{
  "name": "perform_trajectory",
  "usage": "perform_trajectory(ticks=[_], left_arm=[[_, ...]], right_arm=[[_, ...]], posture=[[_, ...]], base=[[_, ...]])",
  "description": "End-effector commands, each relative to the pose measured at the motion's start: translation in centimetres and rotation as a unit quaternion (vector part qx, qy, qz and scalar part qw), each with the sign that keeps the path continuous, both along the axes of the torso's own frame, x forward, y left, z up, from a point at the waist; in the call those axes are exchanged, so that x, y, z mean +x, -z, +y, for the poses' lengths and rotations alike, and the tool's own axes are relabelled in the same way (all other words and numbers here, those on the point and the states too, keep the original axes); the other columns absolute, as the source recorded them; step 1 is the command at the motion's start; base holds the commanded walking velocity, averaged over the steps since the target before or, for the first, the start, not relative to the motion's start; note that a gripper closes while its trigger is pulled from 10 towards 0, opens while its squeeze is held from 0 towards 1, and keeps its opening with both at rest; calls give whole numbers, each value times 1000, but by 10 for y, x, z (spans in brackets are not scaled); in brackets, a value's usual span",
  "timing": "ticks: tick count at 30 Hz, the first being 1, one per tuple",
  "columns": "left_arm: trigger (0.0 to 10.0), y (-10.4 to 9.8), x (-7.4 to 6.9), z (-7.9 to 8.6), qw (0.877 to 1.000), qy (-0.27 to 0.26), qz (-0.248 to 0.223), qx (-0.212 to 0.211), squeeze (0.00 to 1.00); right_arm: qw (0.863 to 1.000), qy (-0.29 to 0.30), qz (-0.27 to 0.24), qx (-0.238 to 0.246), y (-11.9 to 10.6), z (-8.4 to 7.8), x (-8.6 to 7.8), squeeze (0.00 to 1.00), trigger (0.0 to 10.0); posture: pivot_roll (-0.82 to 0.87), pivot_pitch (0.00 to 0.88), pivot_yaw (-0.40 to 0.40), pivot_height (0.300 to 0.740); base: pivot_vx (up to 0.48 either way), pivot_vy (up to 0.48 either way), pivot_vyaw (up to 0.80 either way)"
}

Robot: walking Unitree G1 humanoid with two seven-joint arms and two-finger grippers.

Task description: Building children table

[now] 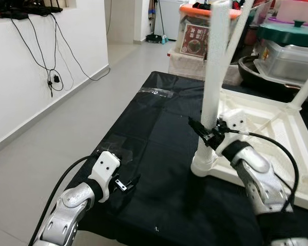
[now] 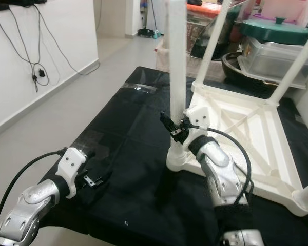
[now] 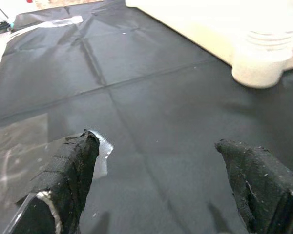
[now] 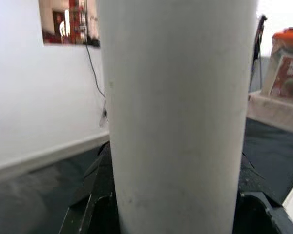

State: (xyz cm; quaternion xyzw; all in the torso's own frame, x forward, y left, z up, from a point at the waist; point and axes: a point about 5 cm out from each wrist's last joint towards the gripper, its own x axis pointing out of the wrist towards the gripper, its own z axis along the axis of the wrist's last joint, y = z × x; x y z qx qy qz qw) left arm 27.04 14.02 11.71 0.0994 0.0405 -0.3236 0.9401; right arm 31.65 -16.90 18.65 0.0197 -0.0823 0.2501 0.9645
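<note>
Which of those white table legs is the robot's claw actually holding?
The near-left corner leg, closest to the robot: the right gripper clamps it just above its socket. The other legs stand untouched.

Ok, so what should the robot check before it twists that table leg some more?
1. Right gripper fingers on either side of the near table leg: ok.
2. Leg standing upright in its corner socket: ok.
3. Leg screwed fully tight: cannot tell.
4. Upside-down white tabletop lying flat on the black cloth: ok.
5. Left gripper open, low over the cloth, away from the leg: ok.
6. Other legs fitted: ok.
</note>
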Motion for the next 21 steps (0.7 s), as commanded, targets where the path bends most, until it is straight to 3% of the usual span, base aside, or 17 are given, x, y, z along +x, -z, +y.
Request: perform_trajectory(ticks=[1,5,16,21], left_arm=[[10000,3,-1,-1,1000,-2,14,-12,0],[10000,4,0,-1,1000,-2,16,-13,0],[10000,2,3,11,999,-19,20,-19,0],[10000,1,3,18,998,-37,26,-38,0]], right_arm=[[996,-42,58,47,17,20,-9,0,0],[995,-42,68,51,26,25,-18,0,0],[996,-27,79,39,34,5,-15,0,0],[993,-91,65,26,23,3,-20,0,0]], posture=[[126,0,-82,740],[119,0,-74,740],[124,0,-79,740],[130,0,-87,740]], base=[[0,0,0],[0,0,0],[0,0,0],[0,0,0]])
